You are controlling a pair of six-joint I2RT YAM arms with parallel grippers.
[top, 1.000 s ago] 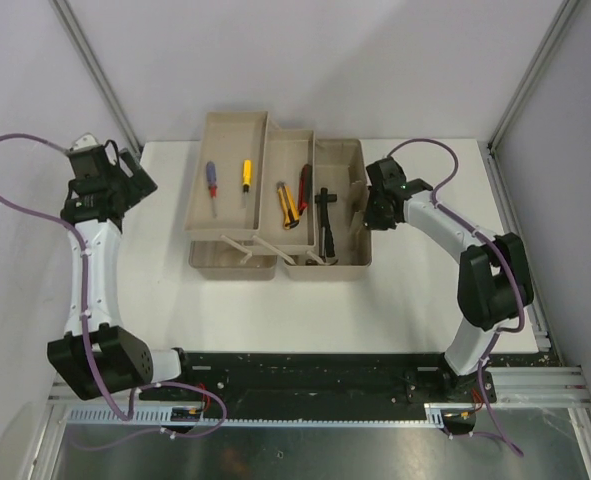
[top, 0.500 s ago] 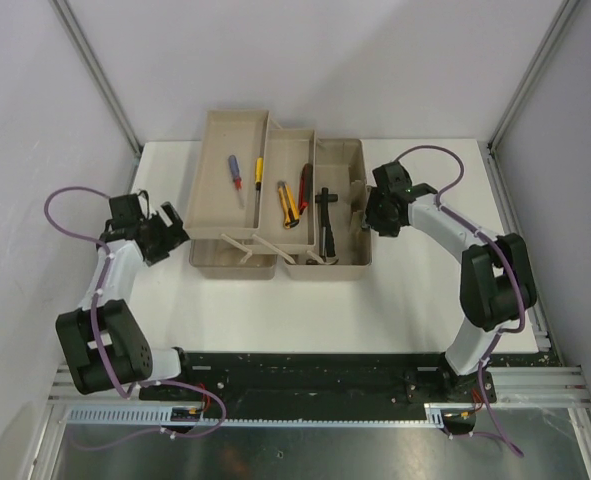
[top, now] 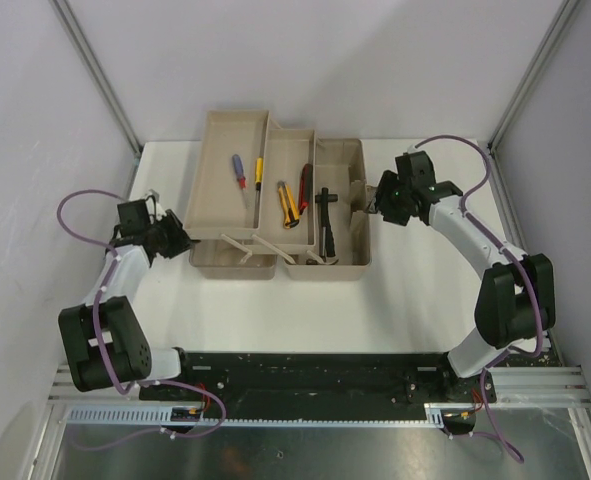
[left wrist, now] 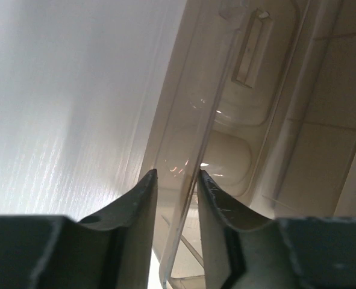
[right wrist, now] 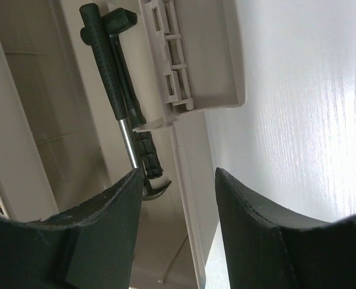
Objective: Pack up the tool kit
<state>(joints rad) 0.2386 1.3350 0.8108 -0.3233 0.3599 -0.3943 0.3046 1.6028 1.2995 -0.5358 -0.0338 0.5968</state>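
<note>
The tool kit (top: 340, 268) lies open mid-table, its beige trays fanned out. The left tray holds a blue-red screwdriver (top: 238, 170) and a yellow one (top: 258, 172). A yellow utility knife (top: 288, 205) and a red-handled tool (top: 303, 188) lie in the middle tray. A black hammer (top: 325, 220) rests in the right bin (right wrist: 108, 66). My left gripper (top: 175, 240) (left wrist: 174, 176) sits at the kit's left front. Its jaws stand narrowly apart astride the translucent lid's (left wrist: 211, 114) thin edge. My right gripper (top: 373, 203) (right wrist: 176, 180) stands open over the kit's right wall, near the latch (right wrist: 171, 60).
White tabletop (top: 425, 290) runs to the right of and in front of the kit. Metal frame posts (top: 95, 70) stand at the back corners. Both arm bases sit on the black rail (top: 305, 370) at the near edge.
My left arm swung from the back left down to the kit's left front, and its jaws narrowed around the lid edge. The right gripper opened and drew slightly back right. The two screwdrivers slid right.
</note>
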